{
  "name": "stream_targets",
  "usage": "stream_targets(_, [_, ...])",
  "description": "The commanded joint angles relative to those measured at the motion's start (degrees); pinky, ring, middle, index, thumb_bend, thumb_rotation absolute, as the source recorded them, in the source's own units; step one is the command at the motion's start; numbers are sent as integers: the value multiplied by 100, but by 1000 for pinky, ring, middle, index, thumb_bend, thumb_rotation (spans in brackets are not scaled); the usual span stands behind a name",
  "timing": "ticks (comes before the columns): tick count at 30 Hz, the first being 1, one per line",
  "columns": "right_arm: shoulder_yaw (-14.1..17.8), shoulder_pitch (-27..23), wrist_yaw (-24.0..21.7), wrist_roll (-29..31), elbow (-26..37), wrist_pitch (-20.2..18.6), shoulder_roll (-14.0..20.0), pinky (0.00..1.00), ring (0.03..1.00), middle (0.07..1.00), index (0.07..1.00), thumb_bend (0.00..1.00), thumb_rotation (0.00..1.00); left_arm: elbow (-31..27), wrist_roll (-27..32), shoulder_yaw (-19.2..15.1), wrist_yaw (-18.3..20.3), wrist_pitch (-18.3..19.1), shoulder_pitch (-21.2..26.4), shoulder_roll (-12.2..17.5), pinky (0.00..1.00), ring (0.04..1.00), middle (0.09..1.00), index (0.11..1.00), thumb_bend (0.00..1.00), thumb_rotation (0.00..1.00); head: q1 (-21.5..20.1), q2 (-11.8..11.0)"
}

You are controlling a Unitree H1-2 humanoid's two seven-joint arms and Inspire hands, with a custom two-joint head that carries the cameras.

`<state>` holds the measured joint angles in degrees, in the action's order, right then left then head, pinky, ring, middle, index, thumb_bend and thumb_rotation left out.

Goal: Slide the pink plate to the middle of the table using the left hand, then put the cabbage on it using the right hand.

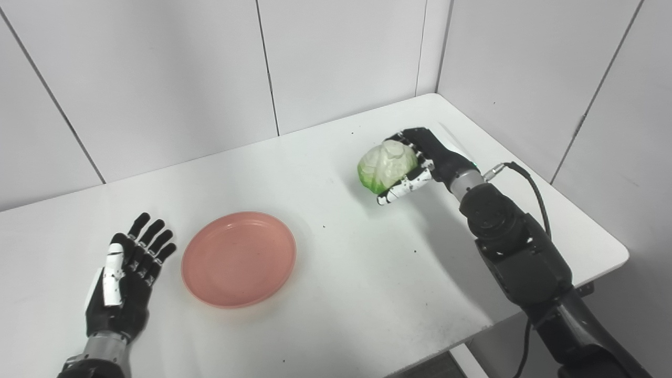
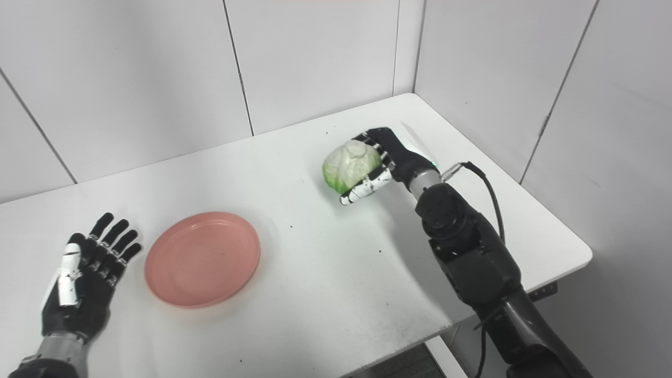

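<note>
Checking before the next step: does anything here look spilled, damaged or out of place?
Nothing stands out. The plate sits flat and empty, the right hand holds the cabbage intact, and the left hand rests open beside the plate.

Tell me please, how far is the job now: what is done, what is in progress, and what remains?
Done, it seems: the pink plate lies near the middle of the table, and the left hand rests open beside it, not touching. In hand: the right hand is closed around the cabbage, to the right of the plate and farther back. Left: carry the cabbage over and set it on the plate, which holds nothing.
</note>
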<state>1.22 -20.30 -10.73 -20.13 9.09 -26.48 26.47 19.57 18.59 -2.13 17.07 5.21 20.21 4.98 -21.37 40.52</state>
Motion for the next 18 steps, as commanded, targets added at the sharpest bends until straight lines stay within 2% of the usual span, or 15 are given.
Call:
stream_targets(1, [-21, -378, -31, 56, 235, 28, 4, 374, 434, 461, 519, 525, 0, 59, -147, 108, -172, 429, -195, -112, 892, 889, 903, 896, 478, 1000, 33, 2])
stream_targets(6, [-362, -711, -196, 24, 211, 8, -221, 356, 416, 450, 528, 523, 0, -170, -353, 234, -489, 529, -268, -370, 884, 890, 903, 894, 465, 1000, 610, 1])
stream_targets(11, [-770, -1030, -311, 21, -115, 256, -427, 362, 426, 457, 522, 524, 0, -256, -633, 355, -793, 508, -284, -648, 882, 890, 900, 893, 463, 1000, 1306, 31])
stream_targets(18, [-1268, -1366, -267, -55, -615, 513, -873, 360, 427, 461, 516, 525, 0, -288, -916, 458, -1139, 532, -247, -959, 887, 897, 906, 900, 458, 1000, 1874, 92])
